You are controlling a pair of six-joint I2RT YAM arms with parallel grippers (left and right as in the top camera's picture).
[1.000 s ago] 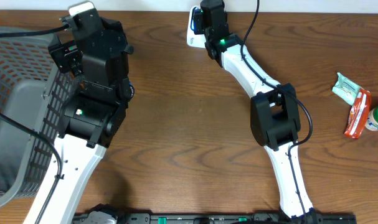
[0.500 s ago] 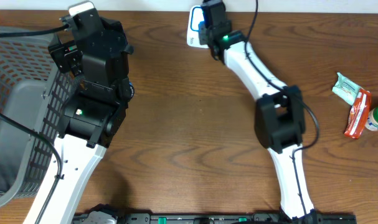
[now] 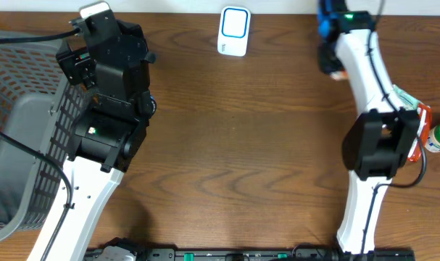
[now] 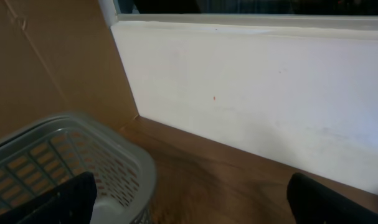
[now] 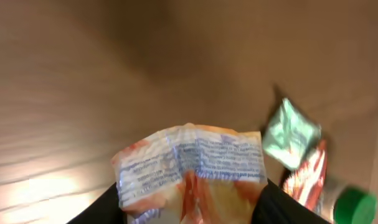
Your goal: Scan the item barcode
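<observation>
Wood-grain table [image 3: 227, 145]; right gripper [image 5: 192, 211] clamped on crinkled printed packet [image 5: 195, 158]; left gripper [image 4: 189, 205] spread wide beside grey lattice basket [image 4: 83, 155].

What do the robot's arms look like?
Both the left arm and right arm have white tube parts joined by chunky black blocks. Each has a little green light, and thin black cables run along them. The left pincer has black fingers.

Packet [image 5: 189, 165] print blurred, unreadable
</observation>
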